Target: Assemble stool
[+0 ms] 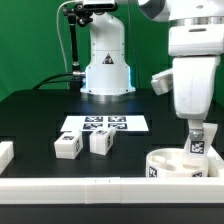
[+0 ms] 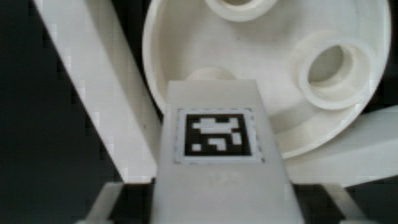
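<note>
**Pinching leg three right over the seat**

Starting at the exterior view's left: side bar [image 1: 5, 152] at the edge of the black desk [image 1: 40, 108]. Next, first leg [image 1: 67, 146] and second leg [image 1: 100, 142], loose, just beside each other, right in front of the marker board [image 1: 105, 124]. Behind that, arm base [image 1: 107, 65]. Along the near edge, front bar [image 1: 100, 186].

Over on the right, seat [image 1: 178, 168] lying on the desk, well apart from the loose legs. Just above it, end effector [image 1: 197, 135] clamped on third leg [image 1: 197, 148], tag facing out. Can't tell if that leg is touching the seat.

From the wrist view: third leg [image 2: 217, 135] dead centre, tag up front, seat [image 2: 267, 60] with its round holes right behind. White bar [image 2: 80, 90] alongside, can't tell which one.
</note>
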Available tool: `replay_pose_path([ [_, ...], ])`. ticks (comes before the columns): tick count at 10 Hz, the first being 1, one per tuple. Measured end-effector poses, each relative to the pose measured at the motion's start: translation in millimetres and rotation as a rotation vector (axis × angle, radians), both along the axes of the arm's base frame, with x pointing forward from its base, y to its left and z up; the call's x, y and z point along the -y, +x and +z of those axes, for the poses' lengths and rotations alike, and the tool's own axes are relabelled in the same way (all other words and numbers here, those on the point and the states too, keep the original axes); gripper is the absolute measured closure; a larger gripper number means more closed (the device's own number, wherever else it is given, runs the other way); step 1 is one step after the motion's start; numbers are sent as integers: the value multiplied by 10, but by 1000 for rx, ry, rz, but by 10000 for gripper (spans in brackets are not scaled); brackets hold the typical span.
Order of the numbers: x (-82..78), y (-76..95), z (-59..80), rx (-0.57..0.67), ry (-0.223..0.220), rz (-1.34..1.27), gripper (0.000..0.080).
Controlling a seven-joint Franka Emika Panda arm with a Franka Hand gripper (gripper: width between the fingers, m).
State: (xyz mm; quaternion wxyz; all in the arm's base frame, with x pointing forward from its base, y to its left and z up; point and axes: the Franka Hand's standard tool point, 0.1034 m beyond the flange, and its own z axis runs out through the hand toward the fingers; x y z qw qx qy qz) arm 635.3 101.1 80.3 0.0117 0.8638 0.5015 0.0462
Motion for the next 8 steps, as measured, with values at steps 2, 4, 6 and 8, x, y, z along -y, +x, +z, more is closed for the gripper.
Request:
replay_pose_path([
  [2, -10, 14, -3, 7, 26, -197, 459],
  [4, -22, 23, 0, 11, 46, -309, 459],
  [6, -34, 20, -1, 5, 60, -422, 459],
  [8, -51, 16, -1, -5, 84, -573, 459],
])
